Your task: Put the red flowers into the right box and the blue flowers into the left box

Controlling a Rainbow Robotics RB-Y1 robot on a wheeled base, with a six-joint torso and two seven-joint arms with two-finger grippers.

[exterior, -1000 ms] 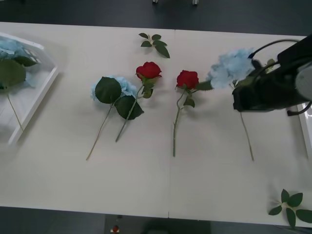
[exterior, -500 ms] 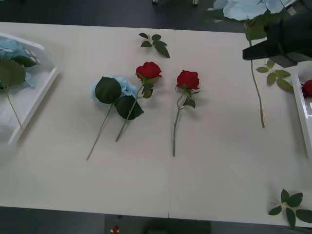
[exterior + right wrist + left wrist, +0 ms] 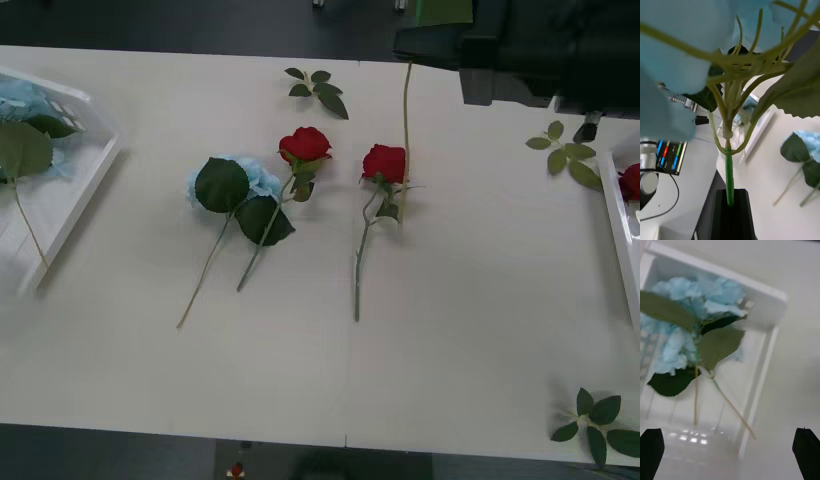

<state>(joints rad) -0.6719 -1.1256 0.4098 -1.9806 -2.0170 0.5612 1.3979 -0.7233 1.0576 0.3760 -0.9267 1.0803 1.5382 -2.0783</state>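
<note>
Table (image 3: 470,350) first: the left box (image 3: 75,205) sits at its left edge with blue flowers in it, and the right box (image 3: 618,235) is at the right edge. The right gripper (image 3: 730,204) is high at the back, closed tight on a blue flower (image 3: 685,48) stem that hangs down near a red flower (image 3: 385,162). It should carry it high across to the left box, where the left gripper (image 3: 730,448) waits wide open, holding nothing.

Even, soft light falls on the pale worktop (image 3: 450,330), and the stems cast only faint shadows. The near blue petals (image 3: 681,48) in the right wrist view are out of focus. The left box (image 3: 763,352) smears softly in the left wrist view.
</note>
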